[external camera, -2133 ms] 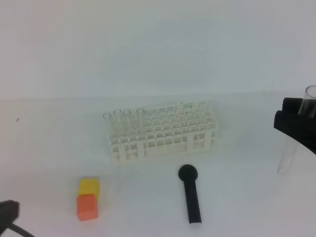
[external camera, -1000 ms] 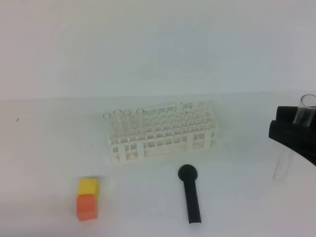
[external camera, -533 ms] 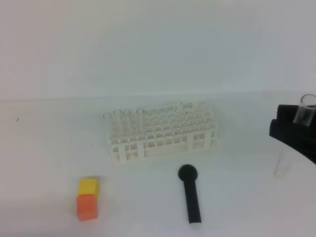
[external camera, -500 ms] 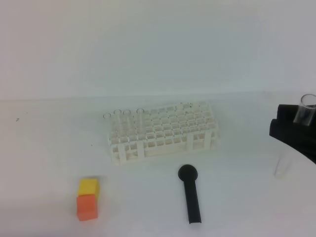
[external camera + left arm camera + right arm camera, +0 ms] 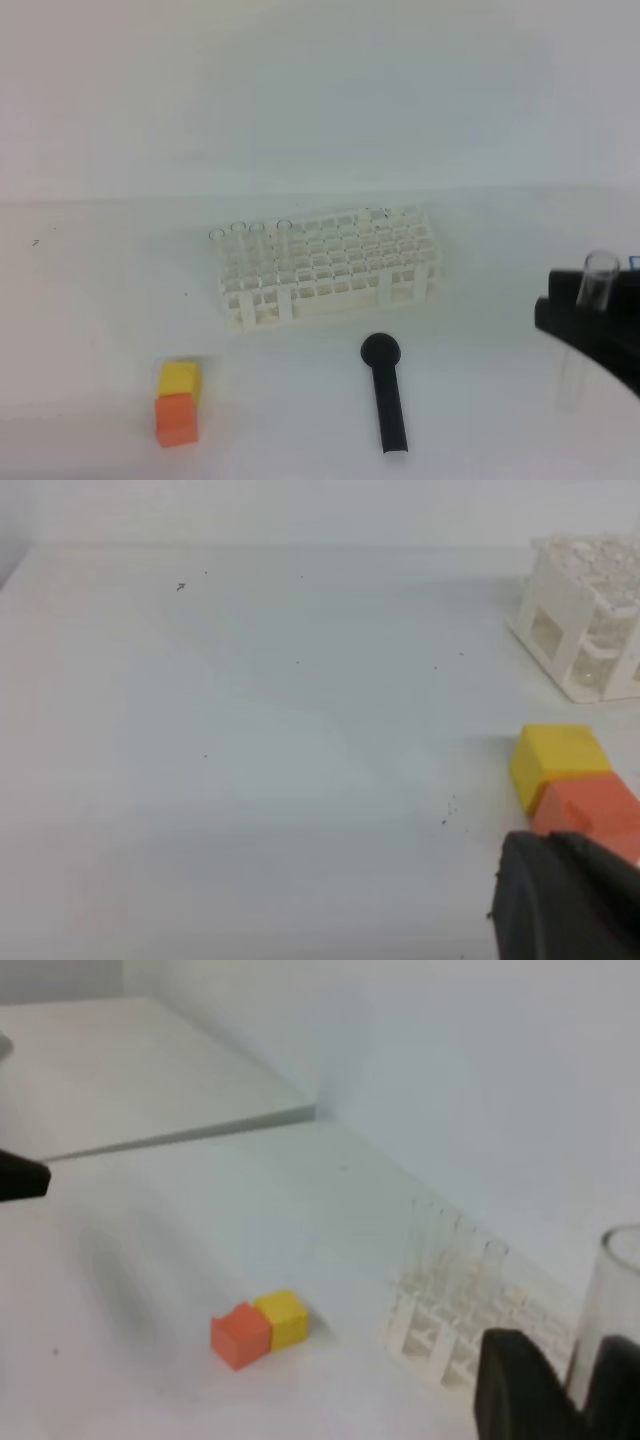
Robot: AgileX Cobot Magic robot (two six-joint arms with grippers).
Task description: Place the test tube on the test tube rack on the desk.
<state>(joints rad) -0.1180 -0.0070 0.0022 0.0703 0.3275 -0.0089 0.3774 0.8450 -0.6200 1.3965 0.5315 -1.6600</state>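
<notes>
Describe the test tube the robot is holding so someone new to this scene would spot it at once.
Start at the white rack in the middle of the desk and look to the far right edge, where the black right gripper stands. The test tube is clamped upright in it. Unlike the few tubes standing at the rack's left end, it is outside the rack.

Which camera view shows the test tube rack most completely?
The exterior high view: the whole test tube rack is visible there. The left wrist view catches only one corner; the right wrist view shows part of it, blurred.
</notes>
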